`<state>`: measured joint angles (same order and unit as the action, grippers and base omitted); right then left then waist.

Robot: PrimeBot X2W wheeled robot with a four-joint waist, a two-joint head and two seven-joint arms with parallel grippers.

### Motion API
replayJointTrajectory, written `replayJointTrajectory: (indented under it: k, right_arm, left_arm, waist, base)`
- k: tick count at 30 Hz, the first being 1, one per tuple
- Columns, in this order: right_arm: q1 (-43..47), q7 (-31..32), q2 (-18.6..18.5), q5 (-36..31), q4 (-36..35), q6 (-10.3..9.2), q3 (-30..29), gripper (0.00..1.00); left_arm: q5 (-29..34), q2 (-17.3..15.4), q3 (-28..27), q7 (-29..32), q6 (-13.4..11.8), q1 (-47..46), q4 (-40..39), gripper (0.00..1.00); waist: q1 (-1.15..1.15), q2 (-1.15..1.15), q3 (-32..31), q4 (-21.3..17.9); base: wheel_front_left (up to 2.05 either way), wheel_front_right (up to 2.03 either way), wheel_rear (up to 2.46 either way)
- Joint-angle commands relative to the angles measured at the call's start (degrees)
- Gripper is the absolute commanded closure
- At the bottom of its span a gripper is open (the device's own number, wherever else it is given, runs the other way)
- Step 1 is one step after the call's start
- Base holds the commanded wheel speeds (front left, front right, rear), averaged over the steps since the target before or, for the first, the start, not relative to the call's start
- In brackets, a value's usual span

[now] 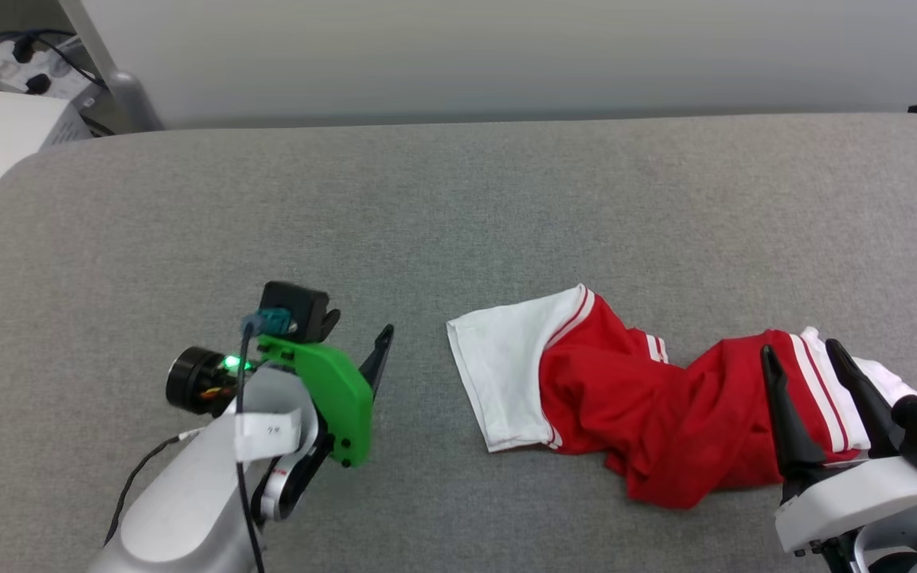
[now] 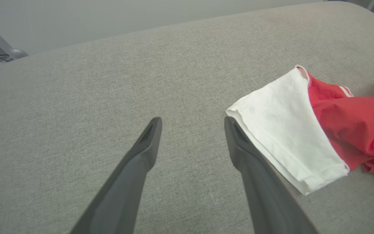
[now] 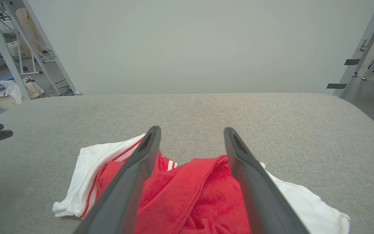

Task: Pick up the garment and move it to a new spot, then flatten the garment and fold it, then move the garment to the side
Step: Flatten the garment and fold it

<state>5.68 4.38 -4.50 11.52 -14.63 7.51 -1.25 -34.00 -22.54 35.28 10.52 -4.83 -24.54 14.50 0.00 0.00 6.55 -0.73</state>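
Head view, item one: the garment (image 1: 626, 398), red with white striped sleeves, lies bunched and twisted under and just ahead of the fingers of our right gripper (image 1: 800, 348). One white sleeve (image 2: 284, 130) lies just beside the right-hand finger of our left gripper (image 2: 192, 119).

Item two: both grippers, fingers spread wide, pinching nothing. The right stands over the red cloth, contact unclear; the left stands over bare surface.

Item three: the grey padded table (image 1: 458, 199), carrying all.

Progress, as we judge it: no flattening or fold shows, and we cannot tell whether the first relocation is done. Left to do: spread, fold, set aside.
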Motion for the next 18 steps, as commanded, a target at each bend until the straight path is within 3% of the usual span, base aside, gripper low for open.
replayJointTrajectory:
  k: [1,9,18]
  right_arm:
    - [-0.96,0.22,-0.13,0.18,-0.35,-0.02,0.20,0.00]
    - [-3.54,-0.12,0.10,0.85,0.23,-0.02,0.74,0.00]
    - [-4.73,-0.31,0.64,2.06,2.10,-0.02,1.39,0.00]
  left_arm:
    - [-0.81,0.89,0.96,2.77,1.69,-2.89,1.23,0.00]
    - [-2.63,3.97,5.70,14.83,7.99,-12.46,8.89,0.00]
    - [-4.36,6.42,10.23,21.66,11.34,-17.17,19.19,0.00]
  waist:
    - [0.00,0.00,3.91,-3.33]
    - [0.00,0.00,7.63,-6.42]
    - [0.00,0.00,9.21,-8.51]
  base:
    - [0.00,0.00,0.00]
    - [0.00,0.00,0.00]
    - [0.00,0.00,0.00]
